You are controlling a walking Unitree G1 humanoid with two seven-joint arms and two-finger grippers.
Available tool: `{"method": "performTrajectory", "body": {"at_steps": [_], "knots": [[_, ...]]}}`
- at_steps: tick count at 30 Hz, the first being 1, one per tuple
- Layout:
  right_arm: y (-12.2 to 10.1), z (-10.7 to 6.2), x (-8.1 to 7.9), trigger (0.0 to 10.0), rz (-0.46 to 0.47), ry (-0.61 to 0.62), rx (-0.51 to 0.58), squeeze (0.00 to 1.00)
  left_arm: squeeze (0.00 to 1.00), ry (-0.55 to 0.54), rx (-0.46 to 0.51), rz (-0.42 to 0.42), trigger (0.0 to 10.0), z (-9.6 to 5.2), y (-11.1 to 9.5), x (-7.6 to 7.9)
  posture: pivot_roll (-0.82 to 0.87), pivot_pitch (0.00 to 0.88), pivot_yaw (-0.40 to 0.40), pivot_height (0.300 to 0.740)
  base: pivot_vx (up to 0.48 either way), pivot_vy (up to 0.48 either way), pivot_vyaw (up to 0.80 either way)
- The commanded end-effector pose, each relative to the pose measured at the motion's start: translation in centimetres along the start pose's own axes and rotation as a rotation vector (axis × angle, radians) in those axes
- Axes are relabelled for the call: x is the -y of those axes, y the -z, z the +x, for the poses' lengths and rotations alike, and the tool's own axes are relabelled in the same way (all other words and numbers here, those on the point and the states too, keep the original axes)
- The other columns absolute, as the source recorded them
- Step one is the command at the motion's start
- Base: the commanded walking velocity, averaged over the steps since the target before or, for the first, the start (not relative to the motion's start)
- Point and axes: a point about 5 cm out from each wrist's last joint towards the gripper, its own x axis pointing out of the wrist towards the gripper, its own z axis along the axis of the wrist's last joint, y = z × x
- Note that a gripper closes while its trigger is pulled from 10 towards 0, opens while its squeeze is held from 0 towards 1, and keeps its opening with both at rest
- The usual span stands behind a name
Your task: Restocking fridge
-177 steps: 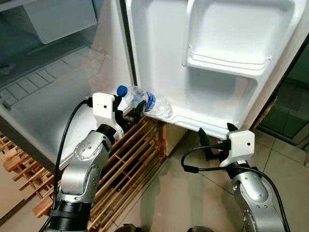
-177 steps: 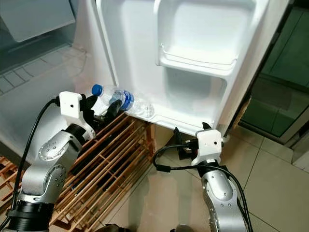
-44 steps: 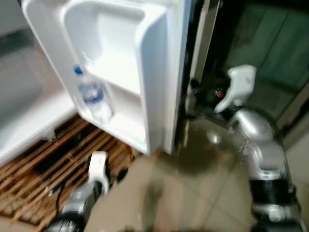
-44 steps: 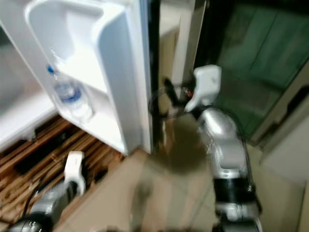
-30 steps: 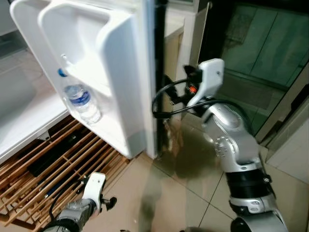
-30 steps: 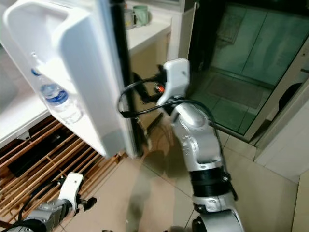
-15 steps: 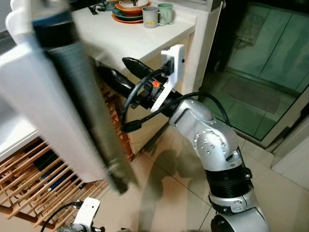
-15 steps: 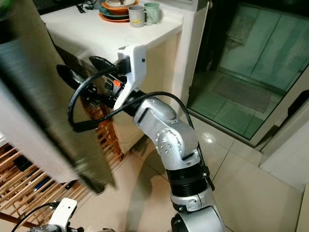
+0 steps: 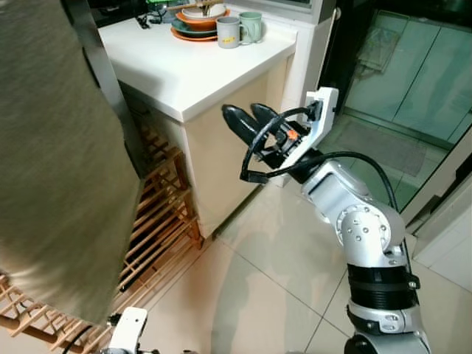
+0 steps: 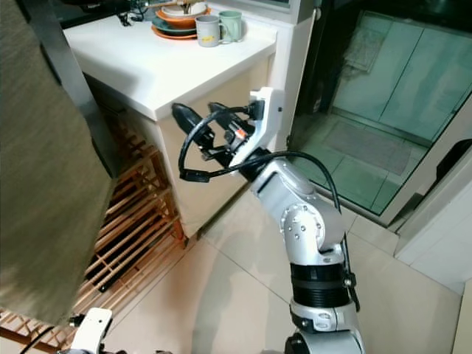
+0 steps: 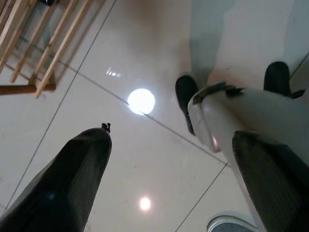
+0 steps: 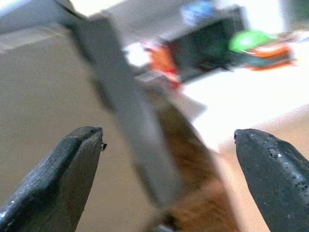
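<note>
fridge door (image 9: 59, 162) fills the robot's left side, outer face toward us, looks near shut. right tool (image 9: 243, 122) raised in front of the worktop (image 9: 192, 63), fingers spread, empty, pointing left at the door, so right arm is nearer. left tool (image 11: 169, 179) hangs low over the floor, fingers apart, empty.

The fridge door (image 9: 59, 169) looms large at the robot's left, its olive-grey outer face and dark edge showing.
</note>
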Motion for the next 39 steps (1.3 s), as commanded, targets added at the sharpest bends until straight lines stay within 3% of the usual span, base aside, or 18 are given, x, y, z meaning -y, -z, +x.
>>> {"method": "performTrajectory", "body": {"at_steps": [1,2,6,7,8,11,12,13,14,15,17,18,19,20,22,24,30,39], "knots": [[1.4,-0.8,2.2,10.0,-0.148,0.182,-0.064,0.02,0.0,0.0,0.043,0.025,10.0,0.0,-0.9,-0.1,-0.08,0.0,0.047,0.74,0.0,0.0,0.0],[2.0,-1.5,3.1,10.0,-0.161,0.245,-0.081,0.02,0.0,-0.006,0.067,0.051,10.0,0.0,-1.5,-0.1,-0.08,0.0,0.047,0.74,0.0,0.0,0.0],[2.6,-2.4,4.1,10.0,-0.17,0.306,-0.096,0.02,0.0,-0.01,0.116,0.082,10.0,0.0,-2.6,-0.1,-0.08,0.0,0.045,0.74,0.0,0.0,0.0],[3.0,-3.6,5.0,10.0,-0.217,0.376,-0.102,0.02,0.0,0.003,0.221,0.101,10.0,-0.2,-4.6,0.2,-0.08,0.0,0.047,0.74,0.0,0.0,0.0],[3.0,-3.6,5.0,10.0,-0.217,0.376,-0.102,0.02,0.0,0.003,0.221,0.101,10.0,-0.2,-4.6,0.2,-0.08,0.0,0.047,0.74,0.0,0.0,0.0],[3.9,-5.9,7.1,10.0,-0.228,0.547,-0.108,0.02,0.0,0.091,0.536,-0.001,10.0,-1.2,-9.8,1.1,-0.08,0.0,0.053,0.74,0.0,0.0,0.0],[3.9,-5.9,7.1,10.0,-0.228,0.547,-0.108,0.02,0.0,0.091,0.536,-0.001,10.0,-1.2,-9.8,1.1,-0.08,0.0,0.053,0.74,0.0,0.0,0.0],[4.1,-6.4,7.6,10.0,-0.238,0.589,-0.107,0.02,0.0,0.119,0.633,-0.033,10.0,-1.8,-11.1,1.3,-0.08,0.0,0.053,0.74,0.0,0.0,0.0],[4.2,-6.9,8.0,10.0,-0.238,0.626,-0.104,0.02,0.0,0.142,0.77,-0.039,10.0,-3.0,-14.3,1.4,-0.08,0.0,0.057,0.74,0.0,0.0,0.0],[4.2,-6.9,8.0,10.0,-0.238,0.626,-0.104,0.02,0.0,0.142,0.77,-0.039,10.0,-3.0,-14.3,1.4,-0.08,0.0,0.057,0.74,0.0,0.0,0.0],[4.4,-7.5,8.4,10.0,-0.246,0.662,-0.096,0.01,0.0,0.2,1.027,-0.052,10.0,-6.8,-21.0,2.7,-0.09,0.0,0.066,0.74,0.0,0.0,0.0],[4.4,-7.7,8.4,10.0,-0.261,0.667,-0.089,0.02,0.0,0.223,1.139,-0.062,10.0,-9.4,-24.0,3.8,-0.09,0.0,0.069,0.74,0.0,0.0,0.0],[4.4,-7.8,8.4,10.0,-0.273,0.667,-0.084,0.02,0.0,0.237,1.199,-0.071,10.0,-11.1,-25.5,4.4,-0.09,0.0,0.069,0.74,0.0,0.0,0.0],[4.4,-7.8,8.4,10.0,-0.273,0.667,-0.084,0.02,0.0,0.237,1.199,-0.071,10.0,-11.1,-25.5,4.4,-0.09,0.0,0.069,0.74,0.0,0.0,0.0],[4.4,-8.1,8.2,10.0,-0.29,0.664,-0.067,0.02,0.0,0.248,1.3,-0.108,10.0,-13.9,-27.3,5.0,-0.09,0.0,0.07,0.74,0.0,0.435,0.0],[4.6,-8.4,8.1,10.0,-0.296,0.663,-0.063,0.02,0.0,0.251,1.345,-0.123,10.0,-15.1,-27.8,5.1,-0.09,0.0,0.071,0.74,0.0,0.465,0.0],[5.0,-8.6,8.1,10.0,-0.288,0.664,-0.061,0.02,0.0,0.236,1.365,-0.129,10.0,-15.7,-27.6,5.3,-0.09,0.0,0.074,0.74,0.0,0.465,0.0],[5.2,-8.3,7.7,10.0,-0.287,0.635,-0.043,0.02,0.0,0.212,1.319,-0.167,10.0,-16.7,-27.6,5.0,-0.09,0.0,0.078,0.74,0.0,0.476,0.0]]}}
